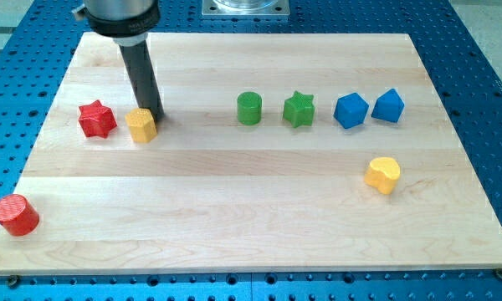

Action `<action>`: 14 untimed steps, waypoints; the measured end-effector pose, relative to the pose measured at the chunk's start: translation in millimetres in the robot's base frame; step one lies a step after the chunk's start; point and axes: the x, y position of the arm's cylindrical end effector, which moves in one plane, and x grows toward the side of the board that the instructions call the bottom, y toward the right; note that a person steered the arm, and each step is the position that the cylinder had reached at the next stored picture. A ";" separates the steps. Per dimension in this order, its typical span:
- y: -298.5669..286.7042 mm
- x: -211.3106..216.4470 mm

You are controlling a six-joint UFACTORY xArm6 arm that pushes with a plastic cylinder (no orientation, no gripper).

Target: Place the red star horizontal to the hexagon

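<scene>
Red cylinder [16, 215]: lay at desk's [259, 217] bottom-left edge.
Desk: pale wood (on blue perforated base [485, 100]).
My tip [157, 114]: touched yellow hexagon [141, 125], beside red star [97, 119]; no gripper was fitted.

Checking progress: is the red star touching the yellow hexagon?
No: a strip of bare board shows between the red star and the yellow hexagon.

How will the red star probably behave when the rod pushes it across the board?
The red star looks low and flat-based, so it should slide, not tip or roll. Its points may make it turn if my tip, now beside the yellow hexagon, meets it off-centre.
</scene>
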 end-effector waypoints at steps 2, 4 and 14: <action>-3.5 51.3; -19.6 -3.0; -127.9 114.9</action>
